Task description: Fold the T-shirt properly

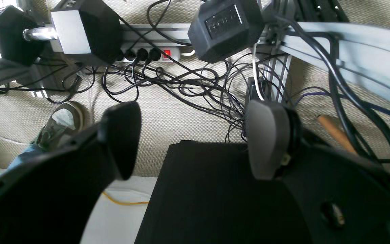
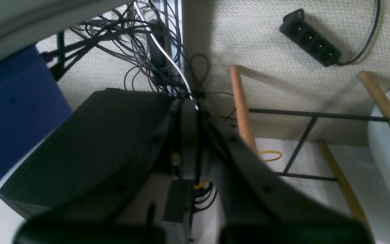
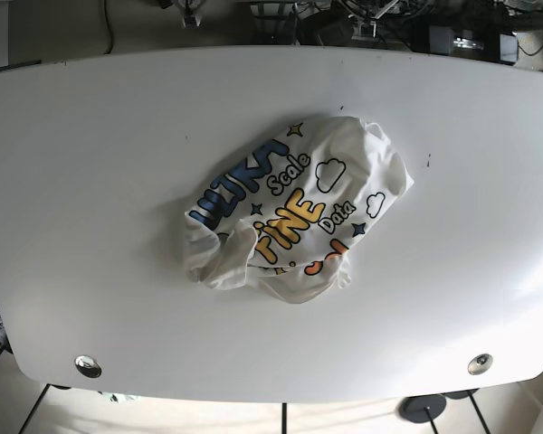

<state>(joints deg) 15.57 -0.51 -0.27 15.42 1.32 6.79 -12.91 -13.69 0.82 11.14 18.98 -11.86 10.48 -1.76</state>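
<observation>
A wide white desk (image 3: 90, 181) with rounded corners fills the base view, seen from above. Near its middle, a little toward the right, lies the T-shirt (image 3: 294, 212), crumpled into a loose rounded heap with its print facing up: blue, yellow and orange lettering set at a slant, with small outlined clouds and dark stars around it. The lower left of the heap is bunched into plain white folds. No arm or pincer shows in this view, and nothing touches the shirt. 2 round metal fittings (image 3: 88, 365) sit near the desk's front corners. Both wrist cameras look down past the desk to a beige carpet (image 1: 168, 115). In the left wrist view, the left pincer (image 1: 195, 142) stands open, its 2 dark fingers (image 1: 122, 139) well apart with nothing between them; below the gap is a black box (image 1: 208, 189). Beyond it lie a tangle of black cables (image 1: 188, 81), a white power strip (image 1: 168, 54) with a red switch, black dumbbells (image 1: 80, 30), and a grey shoe (image 1: 61, 123) at the left. In the right wrist view, the right pincer (image 2: 190, 115) is closed, its dark fingers meeting in a narrow line with nothing visibly held. Around it are a blue panel (image 2: 8, 112) at the left, a black power strip (image 2: 311, 38) on the carpet, and wooden chair legs (image 2: 242, 108) joined by thin dark rods.
</observation>
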